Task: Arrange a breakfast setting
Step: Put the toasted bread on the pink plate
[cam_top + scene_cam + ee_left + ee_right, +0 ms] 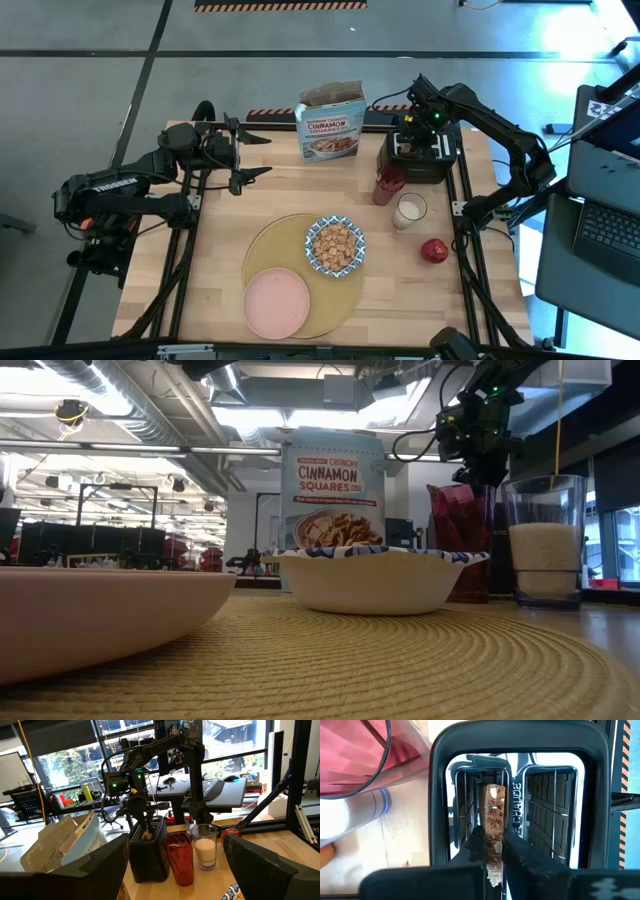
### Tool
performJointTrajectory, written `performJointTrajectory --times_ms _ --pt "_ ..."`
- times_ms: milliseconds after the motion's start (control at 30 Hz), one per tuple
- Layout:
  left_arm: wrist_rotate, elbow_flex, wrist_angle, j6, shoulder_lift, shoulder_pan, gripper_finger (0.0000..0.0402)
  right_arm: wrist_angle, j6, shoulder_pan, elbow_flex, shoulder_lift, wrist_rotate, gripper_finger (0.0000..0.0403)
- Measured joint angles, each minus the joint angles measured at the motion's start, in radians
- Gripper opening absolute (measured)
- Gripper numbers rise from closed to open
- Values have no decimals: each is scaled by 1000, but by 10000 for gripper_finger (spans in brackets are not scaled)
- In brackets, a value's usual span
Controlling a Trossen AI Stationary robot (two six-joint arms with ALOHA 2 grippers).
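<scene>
Jaws, R: narrow, pinched on the toast slice (494,827), which stood on edge in one slot of the black toaster (520,750); my right gripper (490,851) was directly over the toaster at the far right of the table (220,260). Jaws, L: spread wide, holding nothing; my left gripper (258,155) hung over the far left of the table, waiting.

Items, as placed:
- tan placemat (340,300): near-centre, front
- pink plate (277,303): on mat, front-left, bare
- patterned bowl (335,246): on mat's far-right part, filled w/ cereal
- milk glass (409,211): off mat, just right of bowl
- red cup (389,184): beside glass, in front of toaster
- red apple (434,250): off mat, right
- cereal box (331,125): upright, far edge

Status, my est.: mat, plate, bowl done. Left: toast out of the slot & onto plate; poss. apple, glass, cup drawn closer to mat
</scene>
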Motion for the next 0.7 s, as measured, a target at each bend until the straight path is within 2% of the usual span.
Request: performJointTrajectory --times_ms 133,467,700 --pt "0 0 0 0 0 0 314 0 -11 0 0 0 0 9" --pt "0 0 0 0 0 0 314 -3 -18 0 2 -1 41 8" --pt "0 0 0 0 0 0 314 -66 -19 0 124 -1 42 5"
